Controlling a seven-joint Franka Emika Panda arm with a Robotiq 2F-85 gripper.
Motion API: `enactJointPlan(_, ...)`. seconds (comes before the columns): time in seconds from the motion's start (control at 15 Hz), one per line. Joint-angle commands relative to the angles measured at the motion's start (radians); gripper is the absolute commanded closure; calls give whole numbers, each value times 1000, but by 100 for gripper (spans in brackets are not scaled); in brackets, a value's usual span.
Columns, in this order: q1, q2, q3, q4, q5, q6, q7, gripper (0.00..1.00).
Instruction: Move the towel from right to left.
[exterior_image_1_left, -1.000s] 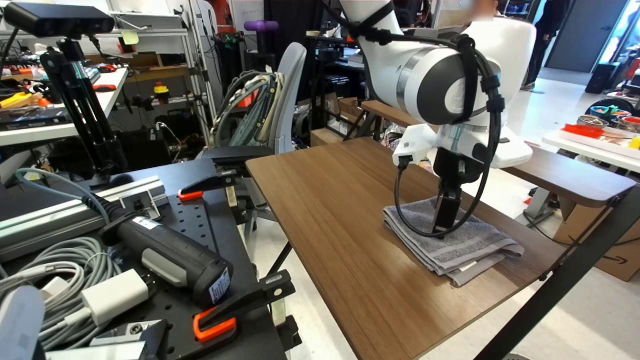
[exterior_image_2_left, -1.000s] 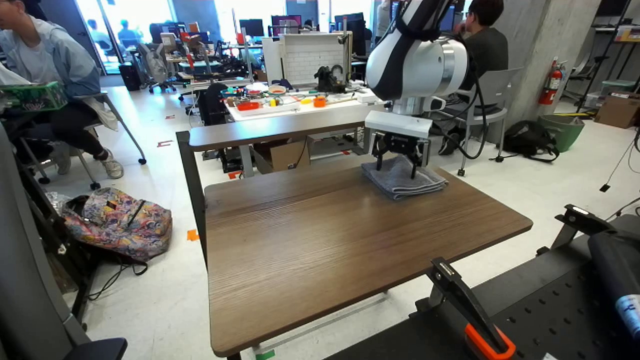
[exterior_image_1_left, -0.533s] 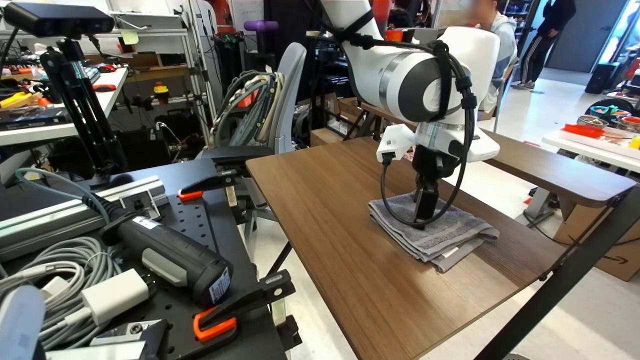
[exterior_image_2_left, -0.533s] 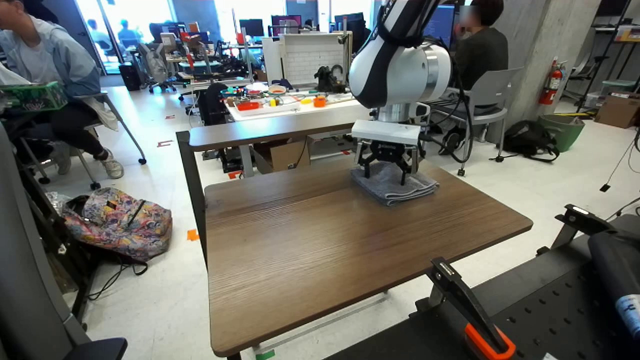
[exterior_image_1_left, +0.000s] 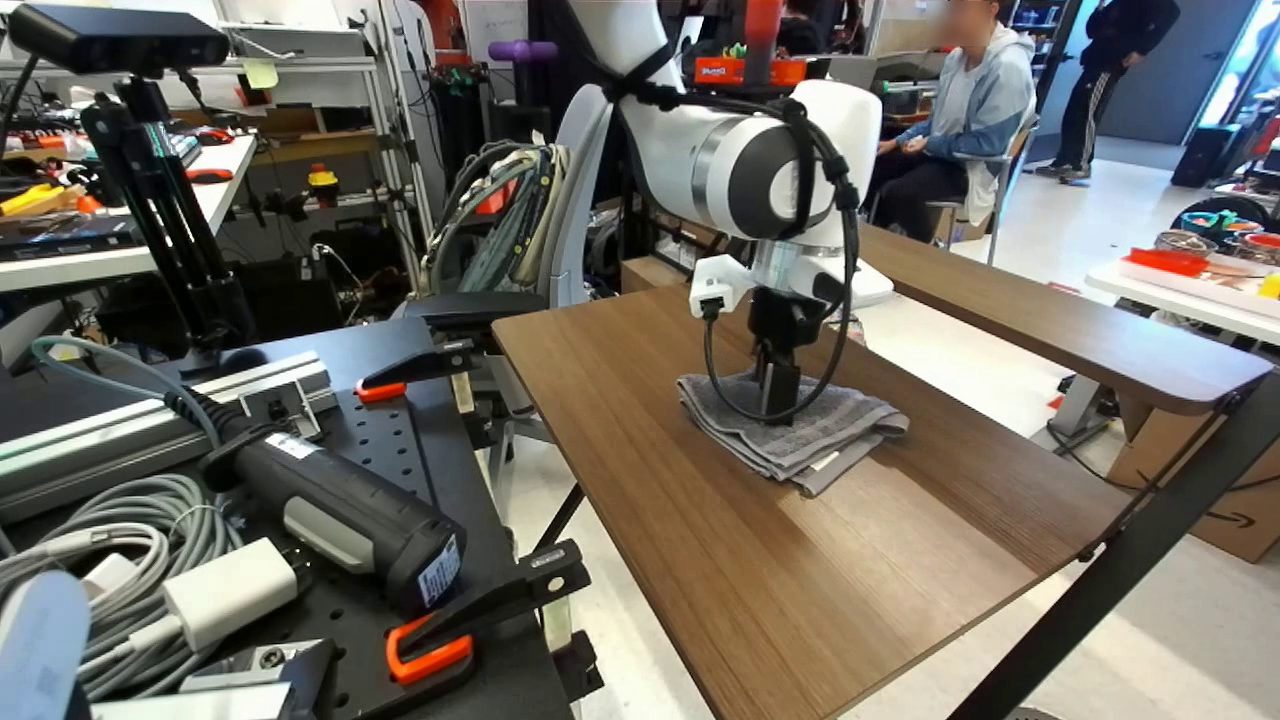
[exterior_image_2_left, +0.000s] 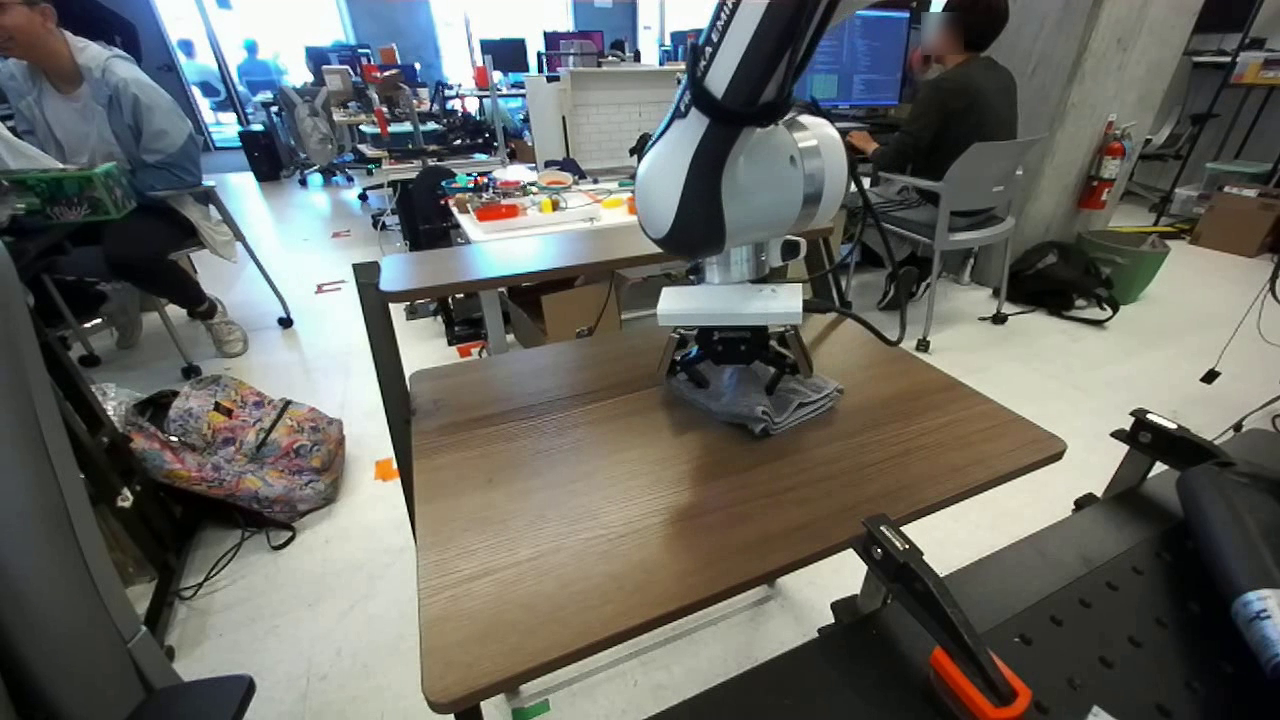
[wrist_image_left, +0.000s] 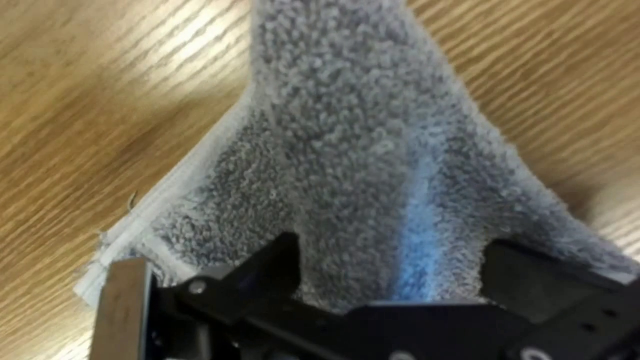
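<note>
The towel is a grey, folded, rumpled cloth, seen in both exterior views (exterior_image_1_left: 805, 438) (exterior_image_2_left: 752, 405) on the wooden table. In the wrist view the towel (wrist_image_left: 345, 150) fills the middle and bulges up in a ridge between the fingers. My gripper points down over the towel in both exterior views (exterior_image_1_left: 778, 416) (exterior_image_2_left: 735, 386). Its fingers stand apart, tips angled inward, with bunched cloth between them; the gripper also shows in the wrist view (wrist_image_left: 391, 245). The fingertips are partly buried in the cloth. The towel is not lifted.
The wooden table (exterior_image_2_left: 600, 520) has a raised shelf board (exterior_image_2_left: 560, 262) along one side. A grey chair (exterior_image_1_left: 580, 190) stands by the table's end. A black perforated bench with orange clamps (exterior_image_1_left: 430, 655) stands beside the table. A gripper cable (exterior_image_1_left: 850, 260) loops down near the towel.
My gripper and the towel have moved together along the table, leftward in both exterior views. The cloth looks more bunched, and the fingertips tilt inward more than before.
</note>
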Motion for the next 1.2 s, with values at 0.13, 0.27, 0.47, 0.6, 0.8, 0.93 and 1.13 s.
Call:
enactJointPlan(0.13, 123, 17, -3, -17, -72, -7, -7, 0)
enactJointPlan(0.27, 165, 21, 5, -12, -92, -11, -6, 0)
enactJointPlan(0.47, 221, 27, 17, 1, -111, -21, -3, 0)
enactJointPlan(0.6, 259, 17, 15, -7, -124, -7, -1, 0)
enactJointPlan(0.8, 305, -9, 10, -27, -142, 7, 9, 0)
enactJointPlan(0.93, 326, -46, 8, -52, -143, 7, 27, 0)
enactJointPlan(1.13, 348, -153, 13, -148, -143, 53, 40, 0)
